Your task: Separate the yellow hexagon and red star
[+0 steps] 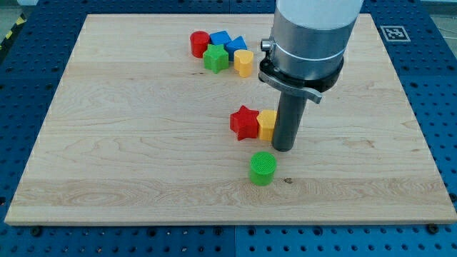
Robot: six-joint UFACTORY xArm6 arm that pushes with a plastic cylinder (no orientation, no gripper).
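Tip position: my tip (283, 148) sits just right of centre in the frame, at the right side of the yellow hexagon (266, 125), touching it or nearly so.
Fingers: none on this rig; the arm ends in a bare rod, so nothing is clenched, released or grasped.
Task pair: the red star (245, 122) lies at the middle of the frame with the yellow hexagon pressed against its right side; the two are in contact, so the separation is not yet done.
Green cylinder: a round green block (263, 168) stands just below the pair, close to my tip but apart from it.
Upper cluster: a red cylinder (199, 43), two blue blocks (227, 41), a green block (216, 58) and a second yellow block (244, 63) are bunched at the upper centre, well apart from the pair.
Board: the wooden board (107, 143) has plenty of bare surface to the left and lower right.
Doing the step well: pushing left from here would likely drive both blocks together. Better, I judge, to bring the tip to the seam from above or below and slide the hexagon out toward the right, keeping off the green cylinder.
Hard to make out: the rod covers the hexagon's right side, so its full outline and the exact contact cannot be confirmed; the arm body hides part of the board's upper right.
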